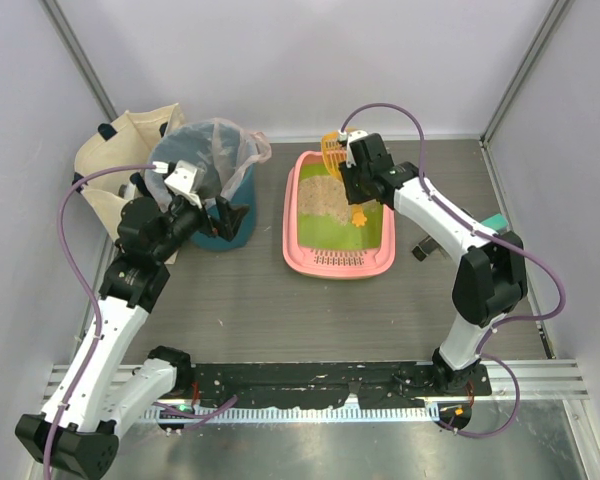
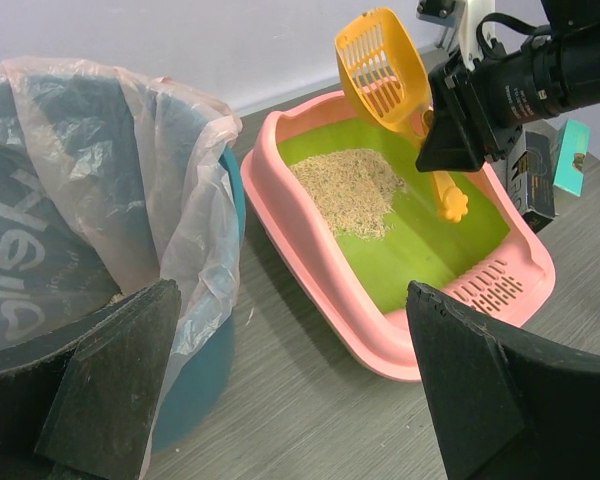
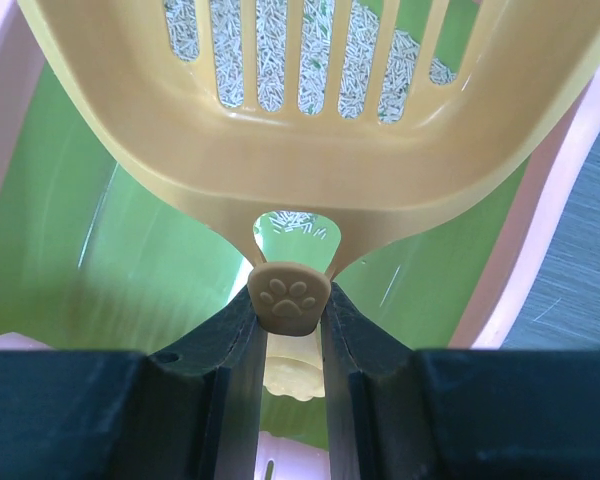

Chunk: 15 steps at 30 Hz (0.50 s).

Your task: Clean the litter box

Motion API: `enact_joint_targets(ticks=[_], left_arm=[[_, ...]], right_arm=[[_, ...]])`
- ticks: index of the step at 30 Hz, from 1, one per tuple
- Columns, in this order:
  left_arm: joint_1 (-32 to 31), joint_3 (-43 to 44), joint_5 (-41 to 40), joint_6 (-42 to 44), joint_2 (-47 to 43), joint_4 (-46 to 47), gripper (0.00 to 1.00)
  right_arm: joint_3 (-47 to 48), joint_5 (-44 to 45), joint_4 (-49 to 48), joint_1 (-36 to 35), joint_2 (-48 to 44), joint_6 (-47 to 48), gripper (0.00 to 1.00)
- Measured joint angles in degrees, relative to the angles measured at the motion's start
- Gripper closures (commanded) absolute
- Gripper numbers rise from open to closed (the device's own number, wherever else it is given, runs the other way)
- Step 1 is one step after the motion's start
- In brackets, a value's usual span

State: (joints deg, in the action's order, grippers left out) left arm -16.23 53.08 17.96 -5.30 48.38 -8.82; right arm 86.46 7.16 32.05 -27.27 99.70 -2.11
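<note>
Right gripper (image 3: pixel 288 312) clamps the scoop (image 2: pixel 380 70) by its handle, raised over the litter (image 2: pixel 345 185). The litter box (image 1: pixel 292 240) sits mid-table, right of the bin (image 1: pixel 235 238). Left gripper (image 1: pixel 223 213) gapes wide at the bin's rim.

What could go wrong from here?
1. The right gripper pinches the thin handle of the orange slotted plastic scoop; digging into litter could twist it loose.
2. The teal round bin stands apart from the pink plastic litter box, so carried litter may sift through the slots onto the table.
3. The clear bag hangs loosely beside the open left gripper and could snag.
</note>
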Motion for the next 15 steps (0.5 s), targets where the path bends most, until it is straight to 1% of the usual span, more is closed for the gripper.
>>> enact_joint_targets(ticks=[5,8,12,15], left_arm=[[-1.0,0.0,-0.5,0.0,0.1,0.0,0.00],[-2.8,-0.1,-1.7,0.4,0.4,0.0,0.00],[-7.1,-0.6,-3.5,2.0,1.0,0.0,0.00],[-10.9,-0.8,-4.7,3.4,2.0,0.0,0.00]], right_arm=[[2.0,-0.8,3.0,-0.4,0.0,-0.4,0.99],[2.5,-1.3,7.3,-1.5,-0.1,-1.3,0.99],[2.4,-3.3,14.3,-2.4,-1.3,-3.5,0.99],[1.7,-5.6,17.9,-2.6,-3.8,-5.4,0.99]])
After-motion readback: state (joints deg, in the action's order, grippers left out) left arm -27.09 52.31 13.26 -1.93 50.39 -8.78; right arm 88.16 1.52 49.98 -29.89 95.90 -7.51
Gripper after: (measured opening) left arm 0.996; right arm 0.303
